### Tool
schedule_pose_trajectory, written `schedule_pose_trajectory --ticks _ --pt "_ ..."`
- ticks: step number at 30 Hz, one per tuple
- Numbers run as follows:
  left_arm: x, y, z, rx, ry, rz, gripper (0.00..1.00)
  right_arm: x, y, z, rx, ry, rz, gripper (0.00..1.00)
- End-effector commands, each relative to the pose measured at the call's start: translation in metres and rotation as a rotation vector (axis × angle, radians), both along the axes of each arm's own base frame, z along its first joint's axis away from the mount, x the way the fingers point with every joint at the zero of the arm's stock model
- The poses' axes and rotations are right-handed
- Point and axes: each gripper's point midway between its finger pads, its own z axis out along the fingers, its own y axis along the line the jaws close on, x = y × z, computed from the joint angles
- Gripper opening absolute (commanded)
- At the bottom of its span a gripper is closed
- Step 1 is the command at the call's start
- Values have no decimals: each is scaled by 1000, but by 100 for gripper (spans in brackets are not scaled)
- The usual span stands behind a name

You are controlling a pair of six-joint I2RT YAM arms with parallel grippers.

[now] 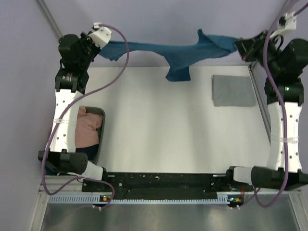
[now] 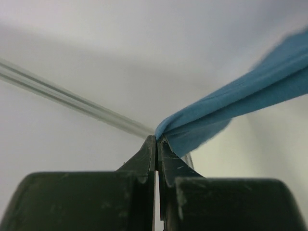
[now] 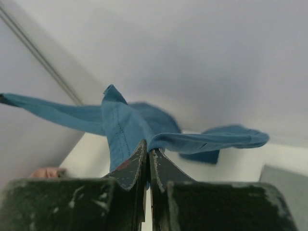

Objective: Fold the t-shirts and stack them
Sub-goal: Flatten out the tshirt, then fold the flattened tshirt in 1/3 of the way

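The two arms hold the soft teal-blue cloth t-shirt [image 1: 154,49] up in the air over the far edge of the flat white table [image 1: 159,130]. The left gripper [image 2: 156,138] is squeezed tight, its two black fingers pressed together on one bunched end of the shirt. The right gripper [image 3: 147,147] is squeezed tight too, with a fold of the same shirt pinched between its tips. The shirt hangs like a rope from one gripper to the other, so its long way runs side to side across the back of the table. It sags a little in the middle, and one loose flap (maybe a sleeve, I cannot tell) hangs down there toward the table edge. A small grey cloth shirt [image 1: 233,90], folded into a neat rectangle, lies on the right side of the table, well apart from the blue one. A salmon-pink cloth shirt [image 1: 89,126] sits crumpled in a dark bin [image 1: 102,126] on the left, partly under the left arm. I think the step in hand is spreading the blue shirt out so it can be folded. Next, the arms likely need to bring it down and lay it flat on the middle of the table, moving together so it does not bunch up.
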Motion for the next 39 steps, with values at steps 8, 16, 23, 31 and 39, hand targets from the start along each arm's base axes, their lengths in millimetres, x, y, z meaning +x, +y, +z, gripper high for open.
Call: schedule_pose_trajectory --ticks 8,16,23,31,39 --pt "-121 -6 -270 40 754 -117 0 -138 36 -289 -39 678 53 0" --pt "-186 -2 -388 -20 1054 -68 0 -190 43 -407 90 1005 22 0" --pt "-158 11 -389 8 991 19 0 -140 43 -404 53 975 16 0" --pt "-122 25 -391 -48 945 174 0 -51 51 -397 -119 883 146 0" --pt "-107 35 -401 -85 929 279 0 3 57 -412 -196 876 219 0"
